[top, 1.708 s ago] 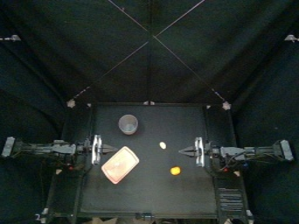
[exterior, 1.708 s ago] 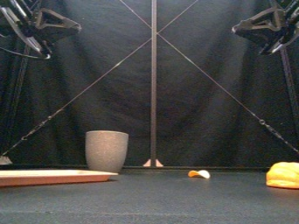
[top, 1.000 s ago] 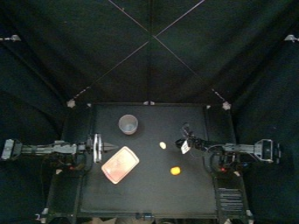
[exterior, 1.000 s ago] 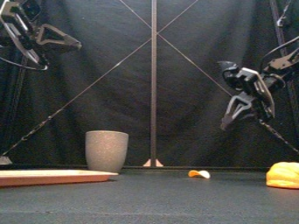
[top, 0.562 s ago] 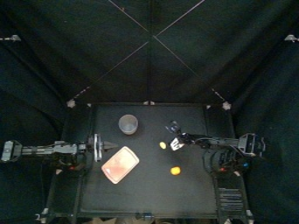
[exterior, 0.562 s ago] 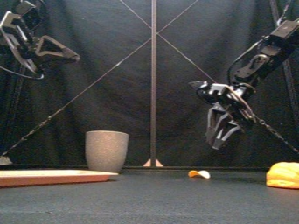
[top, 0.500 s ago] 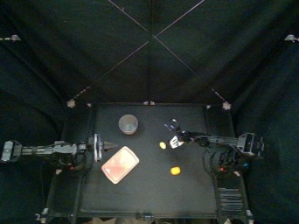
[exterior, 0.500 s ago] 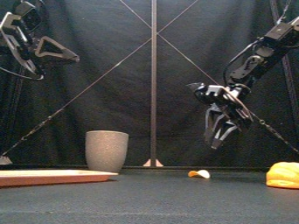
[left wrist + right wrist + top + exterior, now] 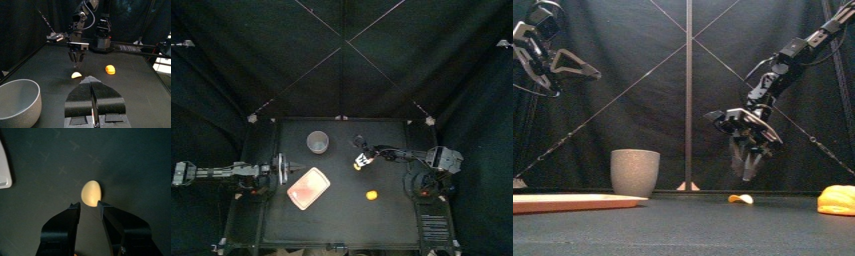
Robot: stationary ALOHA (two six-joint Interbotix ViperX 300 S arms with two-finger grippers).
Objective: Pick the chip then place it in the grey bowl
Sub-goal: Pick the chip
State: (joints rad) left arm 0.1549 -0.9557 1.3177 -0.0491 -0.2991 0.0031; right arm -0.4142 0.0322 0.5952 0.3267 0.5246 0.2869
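Note:
The chip (image 9: 91,191) is a small pale yellow oval lying on the black table (image 9: 338,215), seen too in the front view (image 9: 742,199). My right gripper (image 9: 90,204) hangs just above it, open, with the chip just past its fingertips and nothing held. In the front view the right gripper (image 9: 747,172) points down over the chip. The grey bowl (image 9: 635,171), a tall speckled cup, stands upright at the back left (image 9: 318,143). My left gripper (image 9: 93,89) rests shut at the left side, high above the table (image 9: 551,60).
A flat pink tray (image 9: 307,187) lies at the left front of the table. An orange toy (image 9: 373,194) sits right of the tray, near the front (image 9: 835,200). In the left wrist view the grey bowl (image 9: 17,102) is close beside the left jaws.
The right arm has swung in from the table's right side toward the middle and come down until its gripper hangs over the chip. The left arm has hardly moved.

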